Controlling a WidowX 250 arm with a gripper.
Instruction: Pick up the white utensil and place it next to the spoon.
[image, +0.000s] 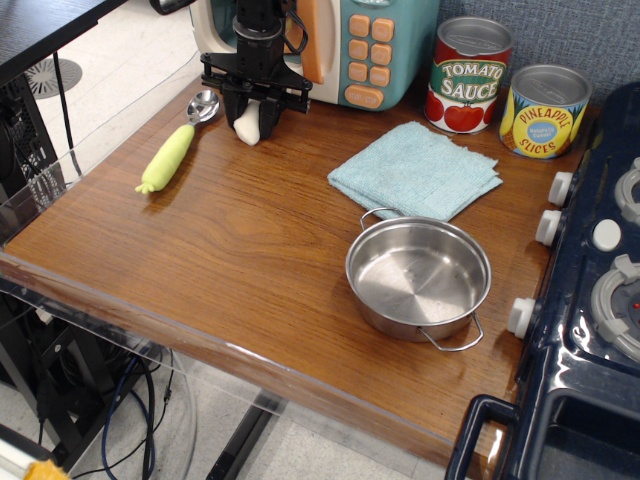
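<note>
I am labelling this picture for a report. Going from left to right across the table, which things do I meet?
spoon → gripper with the white utensil → blue cloth → steel pot → tomato sauce can → pineapple slices can → toy stove

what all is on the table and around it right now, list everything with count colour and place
spoon: 1, metal bowl, yellow-green handle, back left
white utensil: 1, cream-white, between the gripper's fingers, right of the spoon
cloth: 1, light blue, folded, centre back
pot: 1, steel, empty, front right
tomato sauce can: 1, red label, back
pineapple can: 1, yellow label, back right
toy microwave: 1, teal and cream, back
toy stove: 1, dark blue, right edge
gripper: 1, black, around the white utensil
</note>
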